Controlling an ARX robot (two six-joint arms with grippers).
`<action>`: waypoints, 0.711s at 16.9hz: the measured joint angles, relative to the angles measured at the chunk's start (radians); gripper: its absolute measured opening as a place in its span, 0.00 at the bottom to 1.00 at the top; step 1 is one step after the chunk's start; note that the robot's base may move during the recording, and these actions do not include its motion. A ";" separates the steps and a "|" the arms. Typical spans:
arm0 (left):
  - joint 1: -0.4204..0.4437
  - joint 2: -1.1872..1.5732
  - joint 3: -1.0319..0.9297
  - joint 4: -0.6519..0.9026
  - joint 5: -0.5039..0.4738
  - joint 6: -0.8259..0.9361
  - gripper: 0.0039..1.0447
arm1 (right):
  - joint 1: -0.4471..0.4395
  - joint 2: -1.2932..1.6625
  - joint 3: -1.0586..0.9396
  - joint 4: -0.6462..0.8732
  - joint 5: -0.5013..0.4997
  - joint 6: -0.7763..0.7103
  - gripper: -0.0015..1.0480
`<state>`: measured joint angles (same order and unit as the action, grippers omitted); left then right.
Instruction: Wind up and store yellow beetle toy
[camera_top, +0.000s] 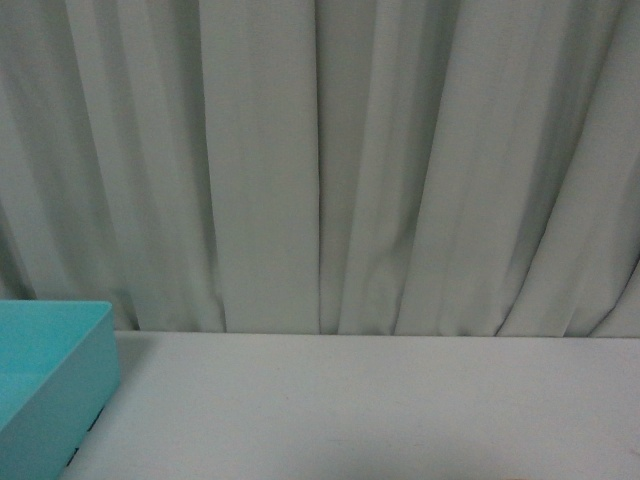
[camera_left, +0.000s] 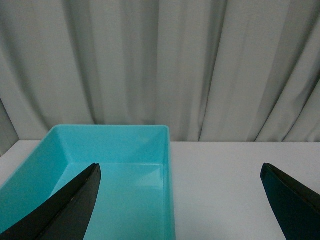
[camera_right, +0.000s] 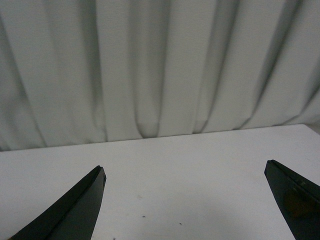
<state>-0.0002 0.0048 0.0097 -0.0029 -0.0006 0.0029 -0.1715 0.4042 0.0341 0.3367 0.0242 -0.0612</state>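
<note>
The yellow beetle toy shows in none of the three views, so I cannot say where it lies; it is not on the visible stretch of desk (camera_top: 350, 400), nor in the part of the turquoise bin (camera_left: 167, 170) that can be seen. The bin sits at the desk's left side, close to the far edge where the curtain (camera_top: 300, 150) hangs, and what shows of its floor is bare.

The left hand (camera_left: 180, 167) has its fingers spread wide, holding nothing, and looks down over the bin's right wall. The right hand (camera_right: 185, 165) is likewise spread and empty, above bare desk towards the right.

By my reading, neither winding nor storing is done. The main risk is reaching for a toy no camera shows, since a blind descent could knock a small, wheeled car and send it rolling off an edge. A glossy, rounded shell may also slip from the fingers if pinched off-centre. The left hand, being so near the bin, could clip its wall and shove it.
</note>
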 joint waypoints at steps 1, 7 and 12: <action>0.000 0.000 0.000 0.000 0.000 0.000 0.94 | -0.053 0.177 0.032 0.155 -0.125 -0.009 0.94; 0.000 0.000 0.000 0.000 0.000 0.000 0.94 | -0.156 0.900 0.387 0.422 -0.662 -0.167 0.94; 0.000 0.000 0.000 0.000 0.000 0.000 0.94 | -0.122 1.143 0.676 0.060 -1.019 -0.595 0.94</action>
<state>-0.0002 0.0048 0.0097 -0.0032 -0.0010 0.0025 -0.2932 1.5467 0.7105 0.3969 -0.9947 -0.6559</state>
